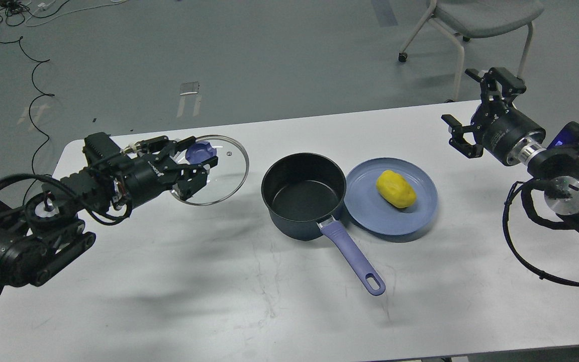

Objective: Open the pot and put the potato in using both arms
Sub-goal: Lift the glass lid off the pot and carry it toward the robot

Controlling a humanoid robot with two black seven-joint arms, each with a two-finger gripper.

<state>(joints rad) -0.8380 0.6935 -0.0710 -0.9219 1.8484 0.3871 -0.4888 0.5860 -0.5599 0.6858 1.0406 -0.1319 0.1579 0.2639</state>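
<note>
Nearest on the white desk (169, 301): lavender handle of the uncovered pot (303, 193), pointing toward the camera. Just right, touching it, blue plate (370, 221) carrying the potato (395, 188). Left pincer (196, 168) clamped on glass lid's (229, 171) knob. Right pincer (470, 108) spread apart, empty.

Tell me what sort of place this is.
Probably a robotics lab or office workroom, not a kitchen: a plain white table on a bare grey floor, loose cables across it, and a wheeled office chair behind.
</note>
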